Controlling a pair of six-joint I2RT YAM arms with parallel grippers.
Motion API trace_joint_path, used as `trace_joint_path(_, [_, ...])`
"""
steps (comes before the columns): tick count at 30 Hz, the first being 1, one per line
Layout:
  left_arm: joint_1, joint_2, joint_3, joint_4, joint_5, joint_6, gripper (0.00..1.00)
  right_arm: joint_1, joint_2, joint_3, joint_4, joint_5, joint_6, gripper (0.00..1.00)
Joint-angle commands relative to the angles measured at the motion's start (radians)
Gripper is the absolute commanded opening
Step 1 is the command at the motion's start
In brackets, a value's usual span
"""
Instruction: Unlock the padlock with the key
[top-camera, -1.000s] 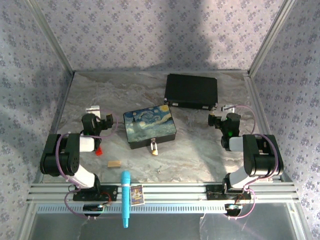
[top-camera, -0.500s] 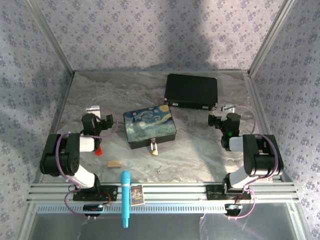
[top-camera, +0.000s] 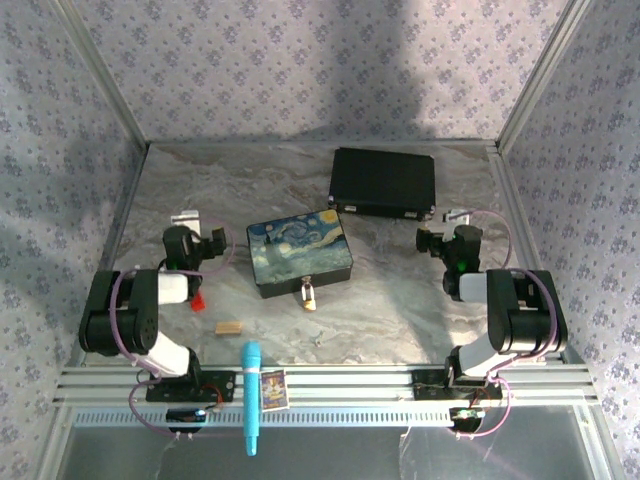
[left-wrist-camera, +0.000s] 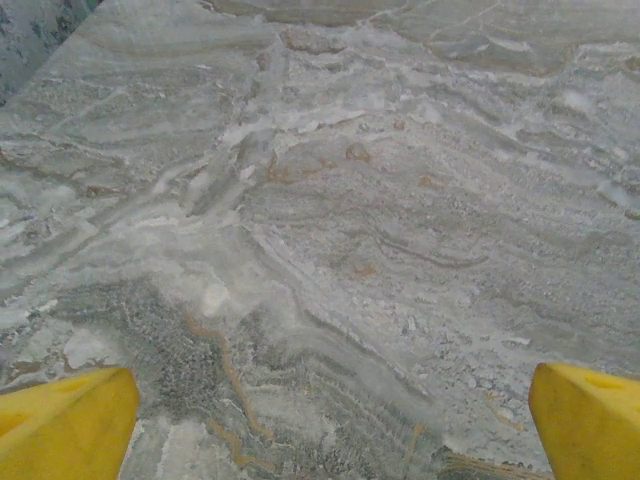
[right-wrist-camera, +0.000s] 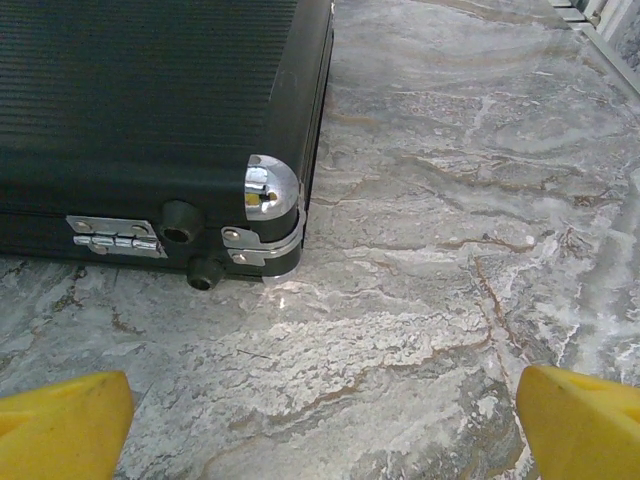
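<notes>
1. Grey marbled tabletop (top-camera: 400, 300): carries everything listed.
2. Black ribbed hard case with chrome corners (top-camera: 383, 182): far edge, right of centre, apparently set aside.
3. Starry-night painted box (top-camera: 298, 253): centre, clasp side facing the near edge, likely for reach.
4. Left gripper (left-wrist-camera: 325, 430), right gripper (right-wrist-camera: 322, 425): yellow jaws spread wide, empty, over bare marble.
5. Tiny brass-gold padlock with silver shackle (top-camera: 309, 296): against the box's near wall, apparently through the clasp, keeping the lid shut.

Remote view, overhead camera: the padlock (top-camera: 309, 295) at the near edge of the painted box (top-camera: 299, 252) is too small for me to judge its shackle. A red object (top-camera: 198, 299) sits partly hidden by the left arm (top-camera: 172, 288), near the table's left edge. On the right wrist camera the black case (right-wrist-camera: 150, 120) runs off the top and left edges, and the yellow fingertips (right-wrist-camera: 60, 425) are clipped at the bottom corners. They are clipped the same way on the left wrist camera (left-wrist-camera: 65, 425).
</notes>
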Motion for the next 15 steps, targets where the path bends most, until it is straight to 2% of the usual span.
trace_joint_path(1, [0.007, -0.106, 0.013, -0.029, -0.015, -0.007, 1.00, -0.003, -0.070, 0.025, -0.061, -0.026, -0.022, 0.99])
trace_joint_path(4, [0.007, -0.203, -0.018, -0.050, -0.043, -0.021, 1.00, 0.007, -0.130, 0.033, -0.121, -0.012, -0.027, 0.99])
trace_joint_path(7, [0.007, -0.326, 0.025, -0.206, -0.047, -0.068, 1.00, 0.017, -0.226, 0.060, -0.237, 0.010, -0.011, 0.99])
trace_joint_path(10, [0.008, -0.449, 0.113, -0.443, -0.067, -0.232, 1.00, 0.012, -0.339, 0.113, -0.412, -0.008, 0.065, 0.99])
trace_joint_path(13, [0.008, -0.547, 0.148, -0.595, -0.060, -0.444, 1.00, -0.001, -0.394, 0.217, -0.676, 0.019, 0.279, 0.99])
trace_joint_path(15, [0.012, -0.606, 0.147, -0.667, 0.004, -0.552, 1.00, -0.021, -0.376, 0.298, -0.842, -0.099, 0.287, 0.99])
